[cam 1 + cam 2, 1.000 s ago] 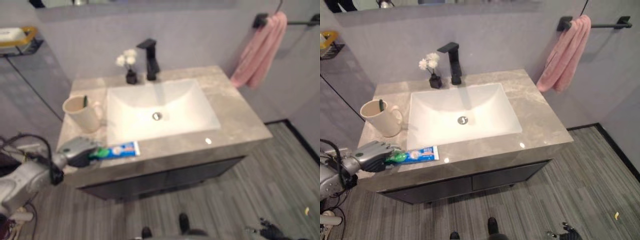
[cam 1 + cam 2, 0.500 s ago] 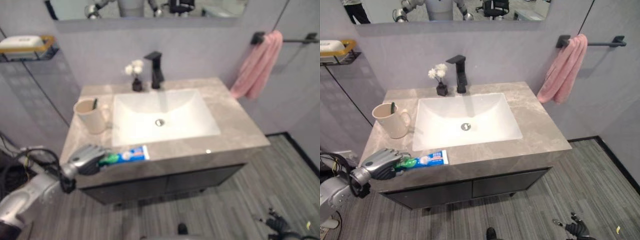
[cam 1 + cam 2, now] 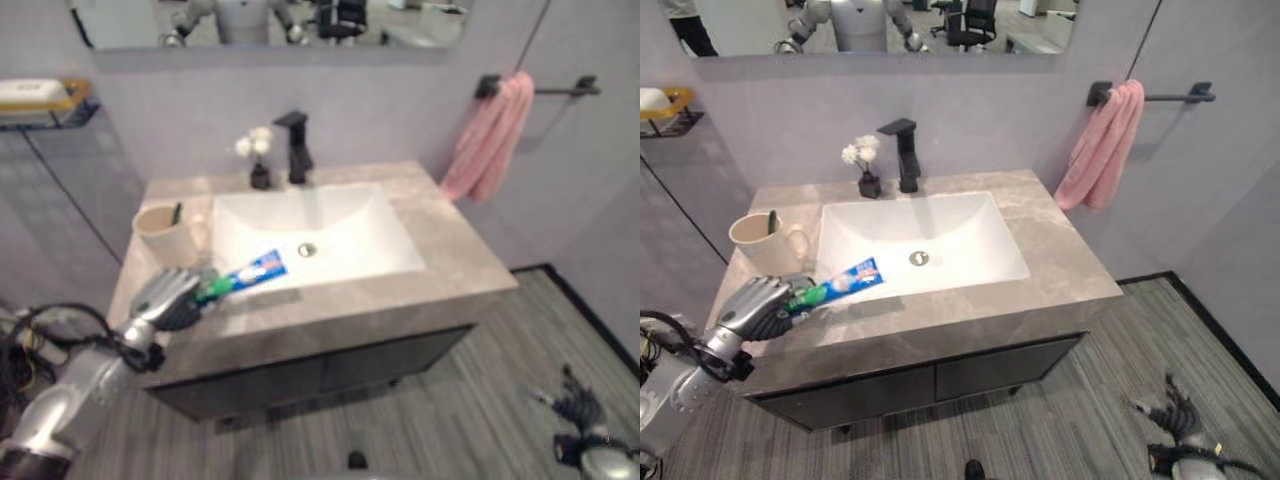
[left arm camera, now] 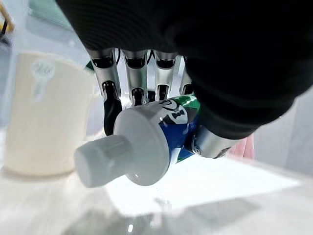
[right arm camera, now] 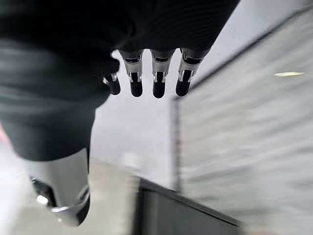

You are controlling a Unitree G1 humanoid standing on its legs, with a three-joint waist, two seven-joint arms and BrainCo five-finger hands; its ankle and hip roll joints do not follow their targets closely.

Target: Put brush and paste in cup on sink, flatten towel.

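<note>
My left hand (image 3: 755, 305) is shut on the green cap end of a blue and white toothpaste tube (image 3: 845, 283). It holds the tube tilted up off the grey counter (image 3: 1060, 270), its far end over the basin's left rim. The left wrist view has the tube's white cap (image 4: 105, 161) close up, with the fingers (image 4: 111, 93) curled round the tube. Just behind the hand stands a cream cup (image 3: 760, 243) with a green toothbrush (image 3: 772, 220) upright in it. A pink towel (image 3: 1098, 145) hangs bunched on a black bar. My right hand (image 3: 1175, 420) hangs open, low over the floor.
The white basin (image 3: 970, 225) fills the counter's middle. A black faucet (image 3: 906, 155) and a small vase of white flowers (image 3: 865, 165) stand behind it. A wire shelf with soap (image 3: 665, 105) sits on the left wall. Dark cabinet doors (image 3: 980, 375) are below the counter.
The camera has shifted. My left hand has lifted the toothpaste tube off the counter and tilted it up toward the basin. My right hand has risen further into view at the lower right.
</note>
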